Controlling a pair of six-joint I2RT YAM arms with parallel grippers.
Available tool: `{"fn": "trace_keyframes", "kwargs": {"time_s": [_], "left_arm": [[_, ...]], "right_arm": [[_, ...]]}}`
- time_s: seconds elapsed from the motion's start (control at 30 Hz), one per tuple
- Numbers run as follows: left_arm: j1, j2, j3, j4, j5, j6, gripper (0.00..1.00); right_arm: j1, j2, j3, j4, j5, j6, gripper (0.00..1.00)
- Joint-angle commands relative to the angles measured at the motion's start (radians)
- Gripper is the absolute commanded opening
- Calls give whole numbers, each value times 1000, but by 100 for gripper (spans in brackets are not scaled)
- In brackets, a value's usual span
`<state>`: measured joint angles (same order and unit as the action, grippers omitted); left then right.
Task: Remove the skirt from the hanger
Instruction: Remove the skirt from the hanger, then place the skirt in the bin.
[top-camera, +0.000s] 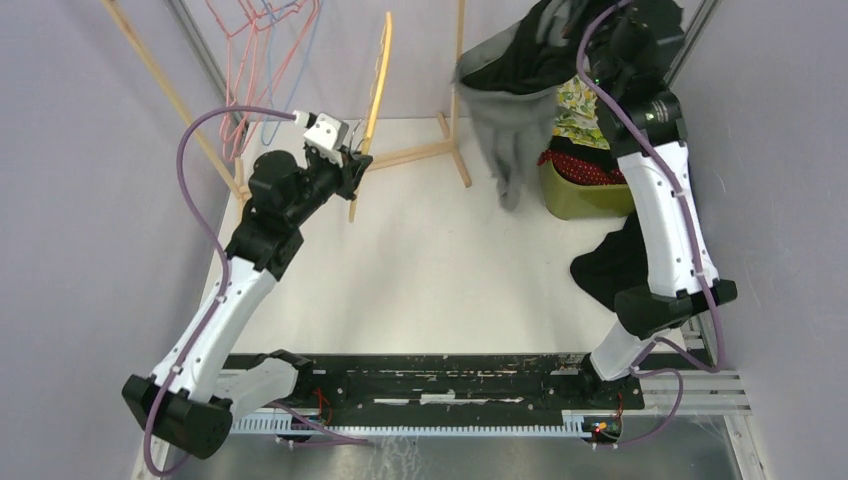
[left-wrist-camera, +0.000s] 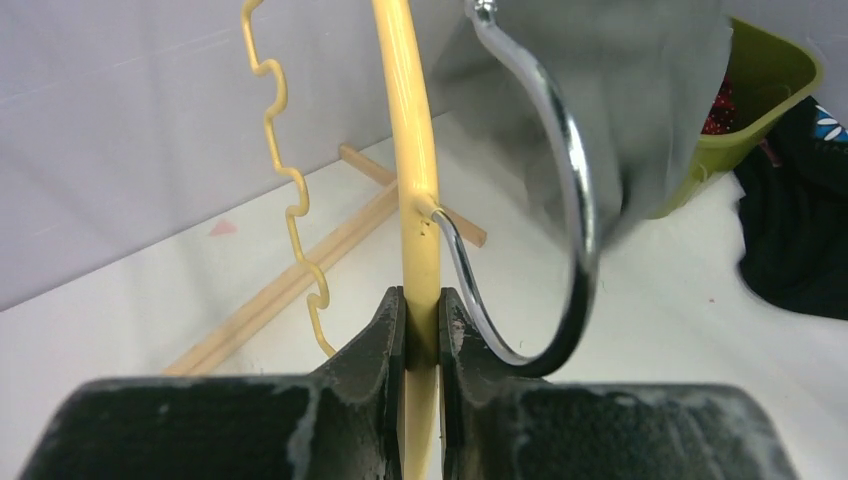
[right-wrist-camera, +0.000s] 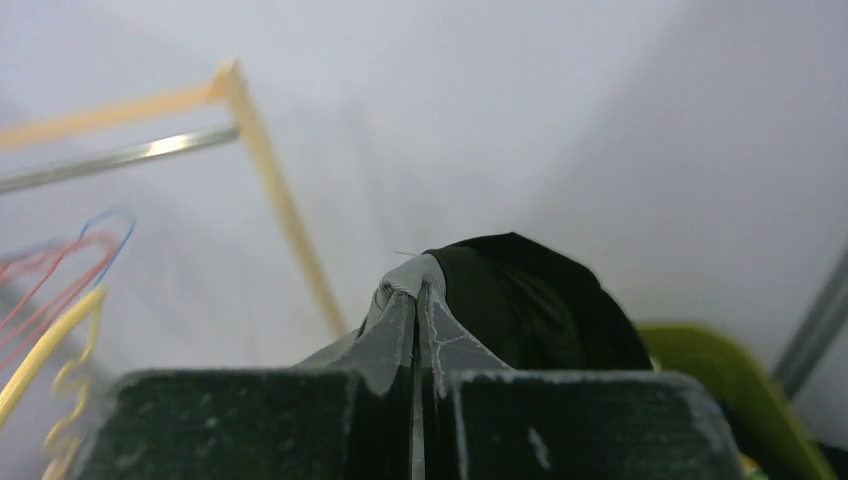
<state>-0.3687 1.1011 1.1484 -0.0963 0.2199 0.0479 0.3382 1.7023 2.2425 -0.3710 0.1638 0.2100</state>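
Note:
My left gripper (left-wrist-camera: 422, 300) is shut on the flat bar of a yellow hanger (left-wrist-camera: 415, 150). The hanger's chrome hook (left-wrist-camera: 575, 200) curls to the right of the jaws. In the top view the left gripper (top-camera: 355, 160) holds the hanger (top-camera: 378, 85) upright at the back left, apart from the skirt. The skirt (top-camera: 505, 130), grey with a black lining, hangs high at the back right. My right gripper (right-wrist-camera: 420, 290) is shut on a grey fold of the skirt (right-wrist-camera: 400, 300), with the black lining (right-wrist-camera: 530, 310) bulging beside it. The right fingers are out of frame in the top view.
A green bin (top-camera: 575, 195) with patterned clothes stands at the back right. A black garment (top-camera: 608, 265) lies in front of it by the right arm. A wooden rack (top-camera: 440, 150) stands at the back, and red and blue wire hangers (top-camera: 255, 50) hang at the back left.

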Motion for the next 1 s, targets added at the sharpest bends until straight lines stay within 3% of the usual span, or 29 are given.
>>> {"fn": "trace_keyframes", "kwargs": {"time_s": [0.0, 0.13, 0.23, 0.53, 0.8, 0.97], "left_arm": [[-3, -113, -35, 7, -23, -19, 3], [-2, -156, -45, -27, -18, -21, 3], [-2, -162, -42, -33, -3, -29, 3], [-3, -155, -21, -60, 5, -40, 3], [-2, -136, 3, -84, -8, -44, 3], [-2, -122, 25, -92, -16, -45, 3]], "right_arm": [[-14, -91, 85, 318, 319, -250, 1], [-50, -124, 36, 559, 494, -464, 1], [-111, -81, 83, 552, 511, -512, 1], [-256, 39, 72, 288, 392, -210, 1], [-283, 117, 55, 221, 327, -143, 1], [-303, 166, 175, 209, 317, -107, 1]]}}
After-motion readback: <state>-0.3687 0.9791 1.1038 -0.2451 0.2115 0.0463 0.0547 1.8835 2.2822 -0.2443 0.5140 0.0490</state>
